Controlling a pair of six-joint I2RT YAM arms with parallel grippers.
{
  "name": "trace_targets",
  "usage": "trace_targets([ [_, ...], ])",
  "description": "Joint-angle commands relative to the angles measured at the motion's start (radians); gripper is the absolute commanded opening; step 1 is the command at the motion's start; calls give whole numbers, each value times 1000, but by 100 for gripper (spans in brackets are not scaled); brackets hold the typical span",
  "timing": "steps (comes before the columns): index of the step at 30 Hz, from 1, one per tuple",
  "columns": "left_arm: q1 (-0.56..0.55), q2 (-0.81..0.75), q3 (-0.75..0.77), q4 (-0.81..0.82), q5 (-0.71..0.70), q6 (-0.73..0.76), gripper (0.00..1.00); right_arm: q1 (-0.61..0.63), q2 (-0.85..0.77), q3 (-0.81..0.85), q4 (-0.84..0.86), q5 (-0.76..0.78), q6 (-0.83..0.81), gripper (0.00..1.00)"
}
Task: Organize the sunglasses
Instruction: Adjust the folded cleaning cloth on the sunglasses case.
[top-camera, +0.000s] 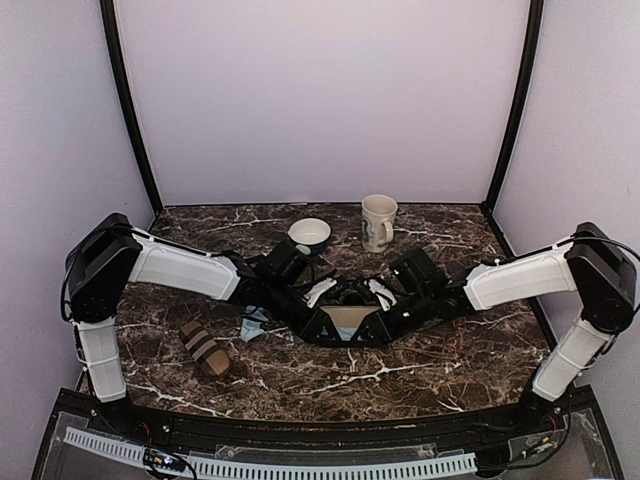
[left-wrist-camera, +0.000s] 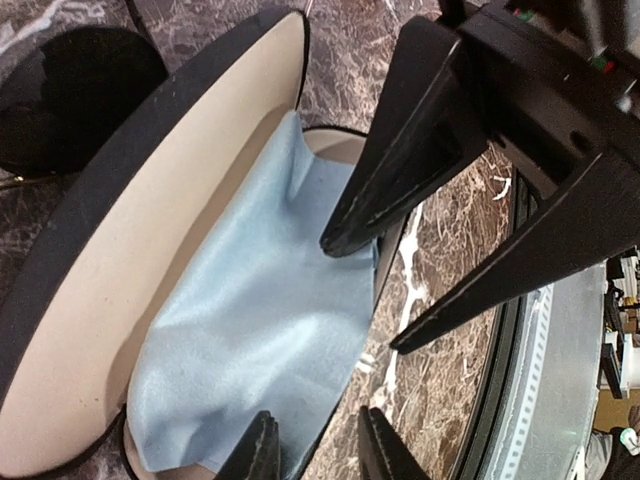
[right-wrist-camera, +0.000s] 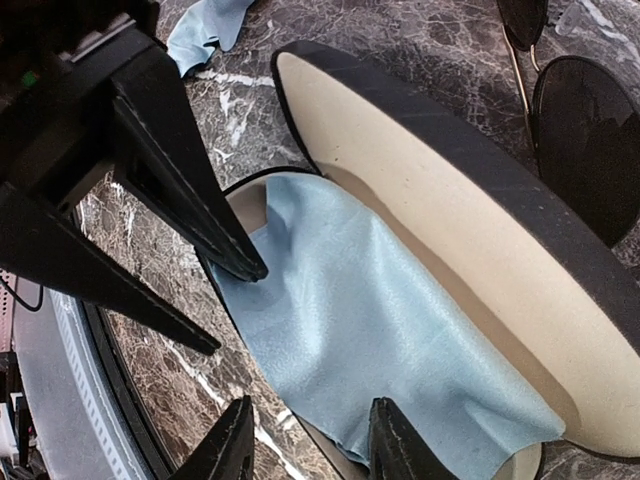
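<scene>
The sunglasses lie on the table just behind the open black case; one dark lens also shows in the left wrist view. The case has beige lining and a light blue cloth spread inside it. My left gripper stands open astride the case's front rim, one finger over the cloth and the other over the table. From the opposite end my right gripper straddles the same rim, open, with marble showing between the rim and its outer finger.
A brown striped case lies at the front left. A second blue cloth sits crumpled beside the left arm. A bowl and a cream mug stand at the back. The table's near edge runs close by.
</scene>
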Motion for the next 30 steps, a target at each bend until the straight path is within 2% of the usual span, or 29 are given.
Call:
trace_targets([
  [1,-4,20,29,-61,45,27,27,-5,-2,-14,13,-12,-18,40],
  [13,-4,26,39,-93,60,33,25,-6,-22,-20,12,-8,-10,40],
  [25,-4,-4,49,-58,36,14,47,-5,-22,-18,10,10,-1,40],
  [30,-4,-14,50,-34,38,2,50,-6,-22,-21,8,14,0,40],
])
